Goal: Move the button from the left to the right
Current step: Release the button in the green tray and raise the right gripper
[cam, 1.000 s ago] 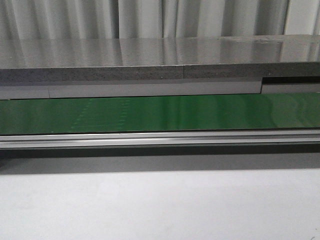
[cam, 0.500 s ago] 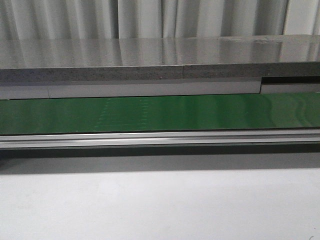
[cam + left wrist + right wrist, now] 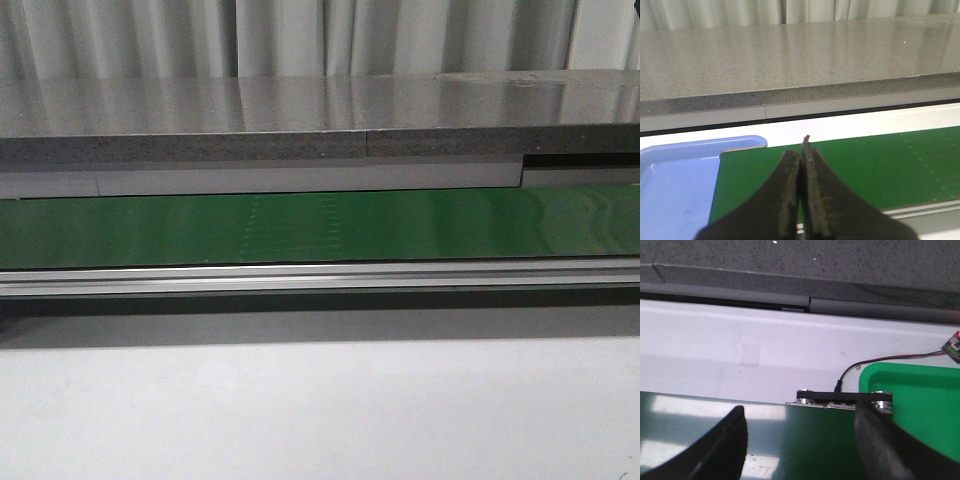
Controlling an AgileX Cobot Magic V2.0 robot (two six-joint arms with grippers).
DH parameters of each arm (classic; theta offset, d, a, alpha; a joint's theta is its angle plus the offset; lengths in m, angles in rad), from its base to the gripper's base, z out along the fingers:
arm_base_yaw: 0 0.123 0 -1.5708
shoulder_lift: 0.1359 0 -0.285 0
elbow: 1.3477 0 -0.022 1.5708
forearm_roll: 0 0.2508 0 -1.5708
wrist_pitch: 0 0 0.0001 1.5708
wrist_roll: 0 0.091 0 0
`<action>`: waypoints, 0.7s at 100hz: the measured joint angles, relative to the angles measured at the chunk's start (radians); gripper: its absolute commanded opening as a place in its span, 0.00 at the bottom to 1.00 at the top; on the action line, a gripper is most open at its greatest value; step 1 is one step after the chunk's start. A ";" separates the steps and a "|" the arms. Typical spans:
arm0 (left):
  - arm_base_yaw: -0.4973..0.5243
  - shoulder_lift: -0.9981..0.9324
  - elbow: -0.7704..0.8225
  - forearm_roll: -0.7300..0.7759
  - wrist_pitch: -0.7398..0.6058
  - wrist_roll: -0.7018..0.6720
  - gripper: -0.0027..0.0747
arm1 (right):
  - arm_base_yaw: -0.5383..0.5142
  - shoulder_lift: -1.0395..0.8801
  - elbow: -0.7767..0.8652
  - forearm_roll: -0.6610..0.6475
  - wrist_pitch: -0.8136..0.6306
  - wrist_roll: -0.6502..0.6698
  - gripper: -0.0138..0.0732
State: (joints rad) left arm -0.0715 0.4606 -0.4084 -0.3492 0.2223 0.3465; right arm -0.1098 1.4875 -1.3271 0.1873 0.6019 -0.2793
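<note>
Running across the front view, the green conveyor belt (image 3: 320, 228) lies between the white desk (image 3: 320, 410) and a grey stone counter (image 3: 300, 105). Its left end effector (image 3: 801, 200) has both fingers pressed together, holding nothing, above the belt beside a blue tray (image 3: 675, 175). Its right end effector (image 3: 800, 440) is spread wide and empty over the belt's end, near a green bin (image 3: 920, 400). The button shows in no view.

The front camera sits low and looks straight across the green belt (image 3: 320, 228) at the grey counter (image 3: 300, 105), while the right wrist camera looks down close at one end of that same belt and the left one looks out nearly level across the other.
</note>
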 measured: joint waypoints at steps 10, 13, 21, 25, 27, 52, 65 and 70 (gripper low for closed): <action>0.000 0.000 0.000 0.000 0.000 0.000 0.01 | 0.013 -0.066 0.054 0.008 -0.027 0.000 0.70; 0.000 0.000 0.000 0.000 0.000 0.000 0.01 | 0.015 -0.087 0.081 0.009 -0.035 0.000 0.70; 0.000 0.000 0.000 0.000 0.000 0.000 0.01 | 0.019 -0.156 0.148 0.014 -0.066 0.000 0.70; 0.000 0.000 0.000 0.000 0.000 0.000 0.01 | 0.019 -0.186 0.190 0.017 -0.083 0.000 0.70; 0.000 0.000 0.000 0.000 0.000 0.000 0.01 | 0.019 -0.205 0.211 0.016 -0.093 0.000 0.70; 0.000 0.000 0.000 0.000 0.000 0.000 0.01 | 0.019 -0.462 0.475 0.017 -0.190 0.000 0.70; 0.000 0.000 0.000 0.000 0.000 0.000 0.01 | 0.019 -0.601 0.602 0.017 -0.207 0.000 0.70; 0.000 0.000 0.000 0.000 0.000 0.000 0.01 | 0.019 -0.660 0.643 0.017 -0.207 0.000 0.70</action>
State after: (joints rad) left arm -0.0715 0.4606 -0.4084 -0.3492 0.2223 0.3465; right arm -0.0905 0.8272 -0.6839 0.2047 0.3947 -0.2793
